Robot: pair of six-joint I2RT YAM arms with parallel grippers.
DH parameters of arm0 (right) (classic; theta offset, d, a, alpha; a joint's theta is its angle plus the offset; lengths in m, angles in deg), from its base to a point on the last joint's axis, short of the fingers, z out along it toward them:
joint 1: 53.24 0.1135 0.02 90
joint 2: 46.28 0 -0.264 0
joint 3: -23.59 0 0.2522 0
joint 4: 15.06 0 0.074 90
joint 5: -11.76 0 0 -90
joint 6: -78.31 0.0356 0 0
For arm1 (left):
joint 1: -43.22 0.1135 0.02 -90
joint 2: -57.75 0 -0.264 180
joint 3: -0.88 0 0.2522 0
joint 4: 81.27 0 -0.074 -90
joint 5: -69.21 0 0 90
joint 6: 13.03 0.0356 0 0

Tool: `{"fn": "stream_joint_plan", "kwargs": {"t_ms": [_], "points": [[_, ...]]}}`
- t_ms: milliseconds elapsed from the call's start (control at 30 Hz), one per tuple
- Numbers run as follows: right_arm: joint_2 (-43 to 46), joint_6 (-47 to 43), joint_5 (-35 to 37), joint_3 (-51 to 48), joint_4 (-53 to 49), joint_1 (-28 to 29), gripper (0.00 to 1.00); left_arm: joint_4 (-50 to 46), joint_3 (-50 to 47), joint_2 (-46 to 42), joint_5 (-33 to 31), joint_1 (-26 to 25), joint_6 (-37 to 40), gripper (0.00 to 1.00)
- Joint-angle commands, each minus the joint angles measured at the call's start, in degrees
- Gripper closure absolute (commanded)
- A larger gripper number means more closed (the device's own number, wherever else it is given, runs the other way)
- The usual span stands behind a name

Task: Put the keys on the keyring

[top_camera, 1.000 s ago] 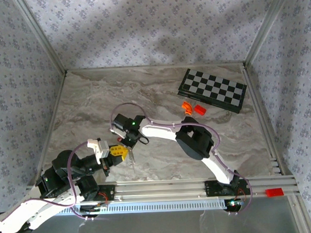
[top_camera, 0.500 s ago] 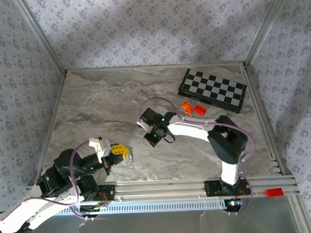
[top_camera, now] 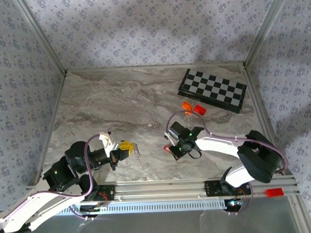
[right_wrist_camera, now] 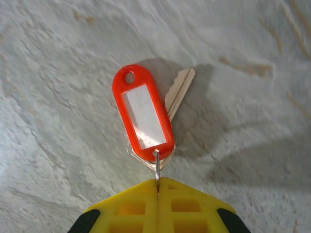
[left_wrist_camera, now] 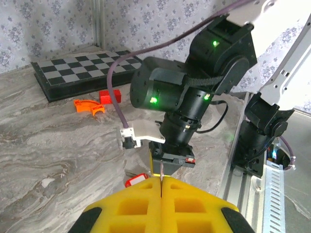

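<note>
The keys (right_wrist_camera: 180, 90) are a silvery key under a red plastic tag (right_wrist_camera: 143, 114), low over the marble table. A thin wire loop (right_wrist_camera: 157, 167) runs through the tag, and my right gripper (right_wrist_camera: 157, 183) is shut on it. From above, that gripper (top_camera: 171, 149) sits mid-table near the front, the red tag (top_camera: 167, 148) at its tip. My left gripper (top_camera: 128, 147) is further left, shut on the keyring (top_camera: 138, 149), a thin pale piece seen edge-on as a metal sliver (left_wrist_camera: 160, 171) between the yellow fingers (left_wrist_camera: 194, 208). The tag (left_wrist_camera: 136, 180) lies just beyond them.
A folded chessboard (top_camera: 212, 90) lies at the back right, with two orange-red blocks (top_camera: 186, 106) (top_camera: 199, 109) in front of it. Aluminium rails (top_camera: 168, 187) run along the near edge, a red piece (top_camera: 273, 192) at their right end. Patterned walls enclose the table.
The right arm has swung right and nearer the front edge, carrying the keys away from the left gripper. The left gripper has shifted slightly right with the keyring.
</note>
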Motion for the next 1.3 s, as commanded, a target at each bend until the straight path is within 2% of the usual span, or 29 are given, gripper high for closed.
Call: {"fn": "stream_joint_plan", "kwargs": {"t_ms": [0,133,200,433,500,767,933,1067,1267], "points": [[1.7,4.1,-1.8,-3.9,4.0,-0.7,1.0,3.1,4.3,1.4,0.8,0.3,2.3,1.0],[2.1,5.7,-1.2,-4.9,4.3,-0.6,1.0,5.0,5.8,4.2,2.0,0.3,4.1,1.0],[2.8,6.5,-1.4,-5.5,3.9,-1.0,0.96,5.7,5.8,5.2,2.3,0.3,4.6,1.0],[9.1,8.3,-0.3,-5.8,-1.5,-2.0,0.57,6.3,4.9,6.8,3.5,0.3,5.2,1.0],[10.4,8.7,-1.0,-5.9,-3.0,-3.0,0.5,6.3,4.7,7.0,3.8,0.3,5.4,1.0],[10.1,4.8,-3.5,-1.7,-6.7,-7.1,0.47,6.5,3.6,8.2,7.6,0.2,4.1,1.0],[6.9,2.0,-3.3,1.5,-6.7,-7.5,0.53,7.2,3.0,9.3,8.9,0.1,3.6,1.0],[5.4,3.3,-6.9,1.9,-3.1,-7.5,0.53,8.3,2.6,9.7,9.1,0.0,3.5,1.0],[0.1,1.8,-7.3,4.5,-4.3,-7.4,0.56,9.5,2.7,10.6,10.4,0.0,3.7,1.0]]}}
